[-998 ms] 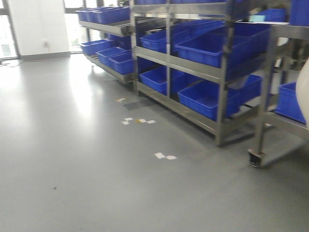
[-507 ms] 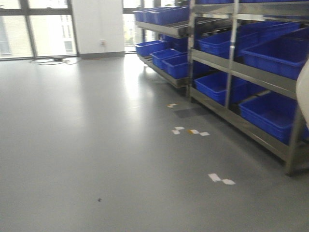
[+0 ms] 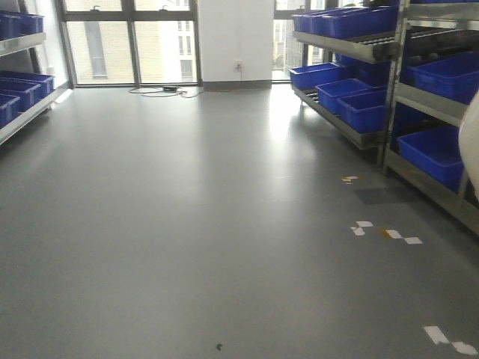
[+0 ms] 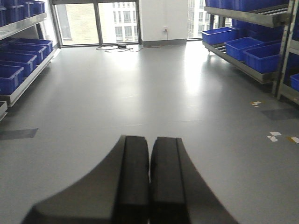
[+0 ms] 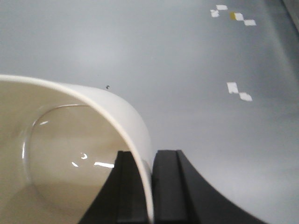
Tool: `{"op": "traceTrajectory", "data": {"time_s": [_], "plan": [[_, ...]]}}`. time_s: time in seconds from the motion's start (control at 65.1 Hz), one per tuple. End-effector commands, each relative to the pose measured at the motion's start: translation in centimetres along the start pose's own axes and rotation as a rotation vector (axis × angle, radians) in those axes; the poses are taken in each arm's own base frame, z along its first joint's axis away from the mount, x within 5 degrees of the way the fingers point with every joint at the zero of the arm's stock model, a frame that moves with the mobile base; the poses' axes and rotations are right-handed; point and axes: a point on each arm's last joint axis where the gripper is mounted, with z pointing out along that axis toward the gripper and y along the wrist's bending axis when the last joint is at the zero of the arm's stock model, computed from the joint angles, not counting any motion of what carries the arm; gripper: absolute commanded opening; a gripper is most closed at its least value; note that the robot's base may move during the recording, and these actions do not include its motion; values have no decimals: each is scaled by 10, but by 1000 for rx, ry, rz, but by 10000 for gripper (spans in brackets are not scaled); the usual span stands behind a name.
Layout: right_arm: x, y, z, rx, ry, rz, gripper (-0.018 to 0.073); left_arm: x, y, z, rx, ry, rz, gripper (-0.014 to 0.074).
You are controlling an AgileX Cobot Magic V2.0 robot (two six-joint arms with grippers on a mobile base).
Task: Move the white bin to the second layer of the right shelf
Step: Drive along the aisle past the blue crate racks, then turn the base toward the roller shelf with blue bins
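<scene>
The white bin is a glossy cream tub that fills the lower left of the right wrist view, mouth towards the camera, held above the grey floor. My right gripper is shut on the bin's wall, one finger inside and one outside. A sliver of the bin shows at the right edge of the front view. My left gripper is shut and empty above the floor. On the right rack, a sloping steel level with grey rollers carries blue crates. I cannot tell which level is the second layer.
Steel racks with blue crates line the right side. Another rack with blue crates stands at the far left. White tape marks lie on the grey floor. Cables lie by the far windows.
The front view has swung left. The right racks have slid to the frame's right edge, and the windows and left rack have come into view. The bin's edge stays at the right.
</scene>
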Motion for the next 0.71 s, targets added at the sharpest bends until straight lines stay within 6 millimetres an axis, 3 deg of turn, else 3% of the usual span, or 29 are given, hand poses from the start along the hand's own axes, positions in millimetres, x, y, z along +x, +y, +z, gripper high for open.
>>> {"op": "traceTrajectory", "data": {"time_s": [0.0, 0.691], "plan": [[-15, 0, -6, 0, -115, 4, 48, 4, 0, 1, 3, -66, -3, 85], [-15, 0, -6, 0, -115, 4, 48, 4, 0, 1, 3, -66, -3, 85]]}}
